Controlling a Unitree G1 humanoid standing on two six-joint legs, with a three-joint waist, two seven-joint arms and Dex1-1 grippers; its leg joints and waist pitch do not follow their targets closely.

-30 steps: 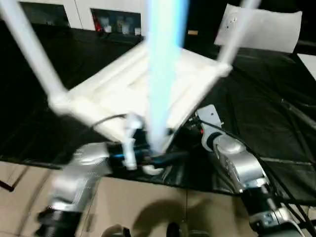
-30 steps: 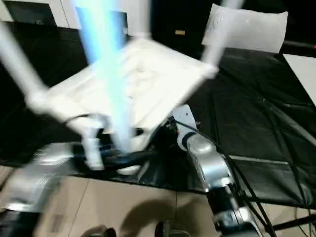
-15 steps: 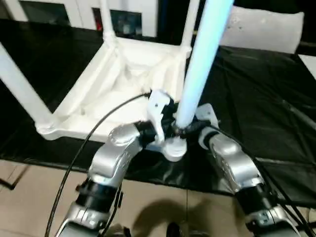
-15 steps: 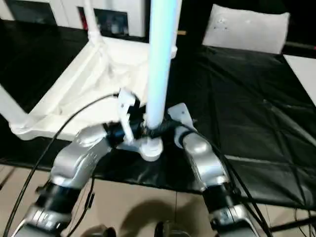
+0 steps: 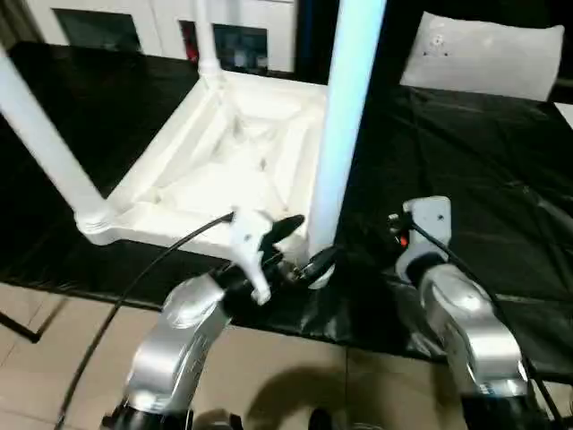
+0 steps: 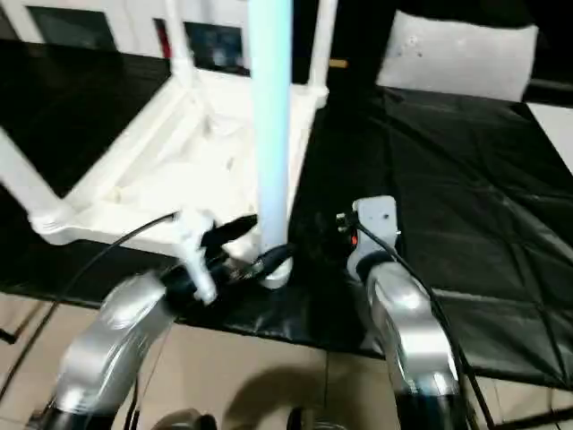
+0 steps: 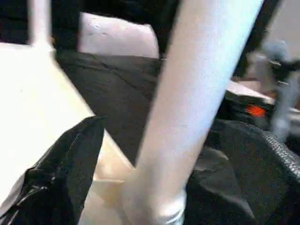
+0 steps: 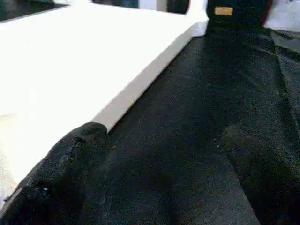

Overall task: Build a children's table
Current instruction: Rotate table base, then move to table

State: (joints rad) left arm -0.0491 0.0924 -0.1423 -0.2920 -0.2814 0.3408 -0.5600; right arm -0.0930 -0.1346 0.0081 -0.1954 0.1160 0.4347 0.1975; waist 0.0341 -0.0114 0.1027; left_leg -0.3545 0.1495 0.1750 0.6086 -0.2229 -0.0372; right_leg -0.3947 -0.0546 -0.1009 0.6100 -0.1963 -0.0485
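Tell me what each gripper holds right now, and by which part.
The left gripper straddles the near leg just above its socket, fingers spread, no clear clamp. The right gripper is open, holding nothing.

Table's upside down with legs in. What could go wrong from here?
1. The left tool stands open around the near leg at its socket; pulling away sideways might knock that leg askew.
2. That corner of the tabletop sits close to the edge of the black cloth, so a push toward the robot could slide it off.
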